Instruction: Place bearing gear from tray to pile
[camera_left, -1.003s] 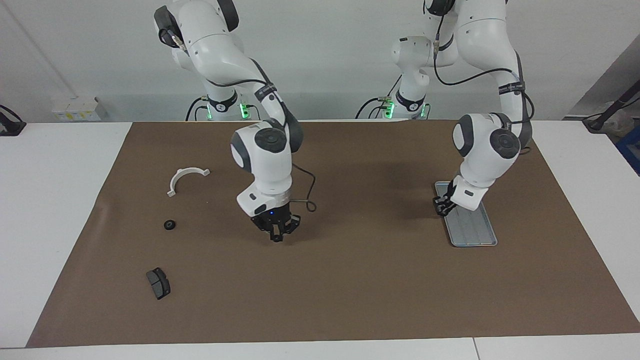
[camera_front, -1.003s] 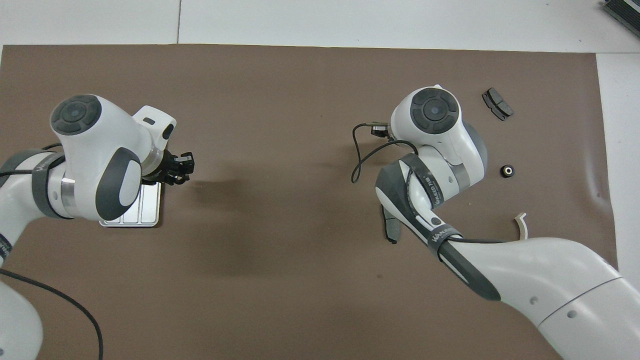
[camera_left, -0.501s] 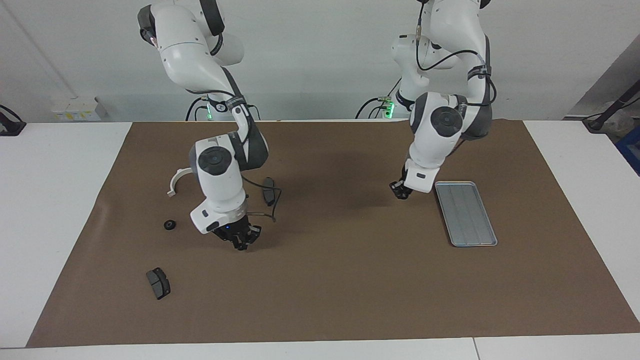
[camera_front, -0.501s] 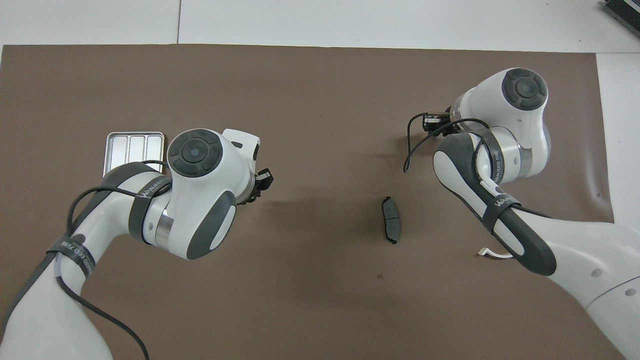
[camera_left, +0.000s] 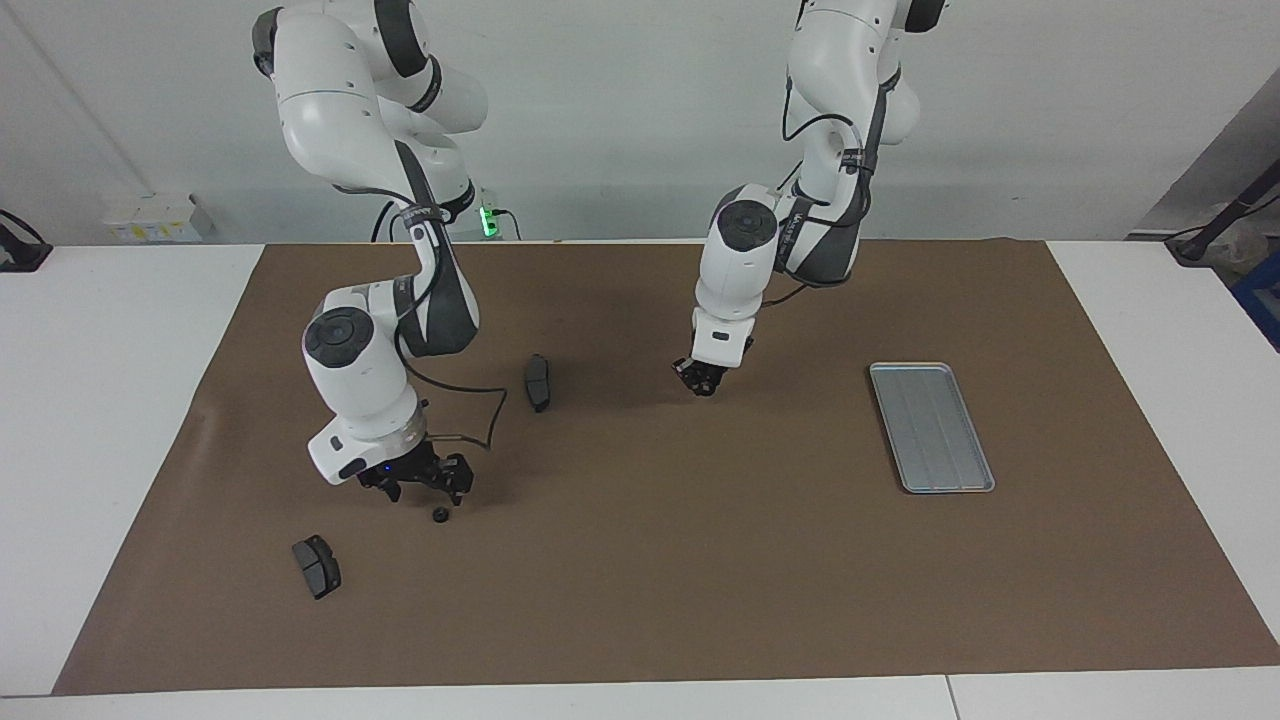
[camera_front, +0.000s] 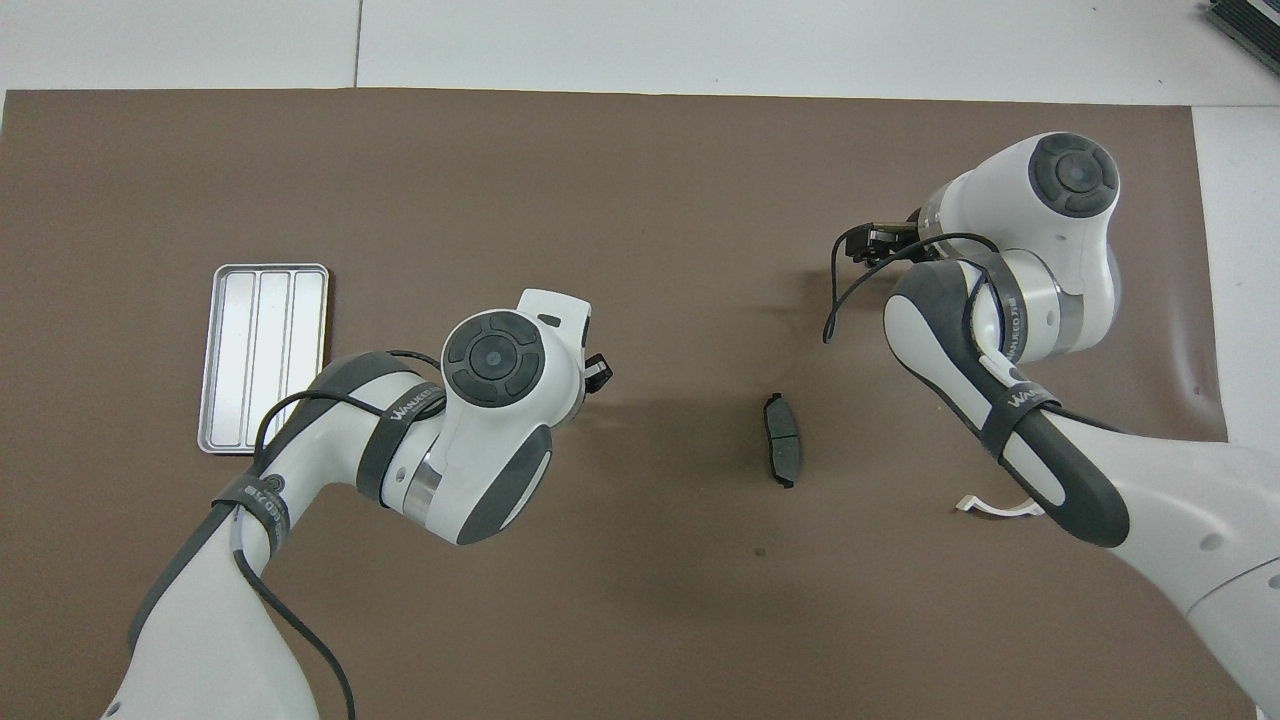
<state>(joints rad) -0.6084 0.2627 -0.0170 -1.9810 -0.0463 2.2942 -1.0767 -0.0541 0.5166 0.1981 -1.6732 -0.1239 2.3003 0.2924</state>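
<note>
A brown mat (camera_left: 700, 560) covers the white table (camera_left: 110, 400). The flat ridged silver-grey metal tray (camera_left: 931, 428) lies bare near the left arm's end. Two dark grey curved brake pads lie apart: one (camera_left: 538, 382) mid-table, one (camera_left: 316, 566) toward the corner at the right arm's end. The small black bearing gear (camera_left: 439, 515) rests on the mat just below the right gripper (camera_left: 418, 482), whose fingers are spread, released. The left gripper (camera_left: 702, 377) hangs over the mat's middle; I cannot tell its state.

Brown-matted table (camera_left: 700, 600): tray (camera_left: 930, 427), brake pads (camera_left: 538, 382)
</note>
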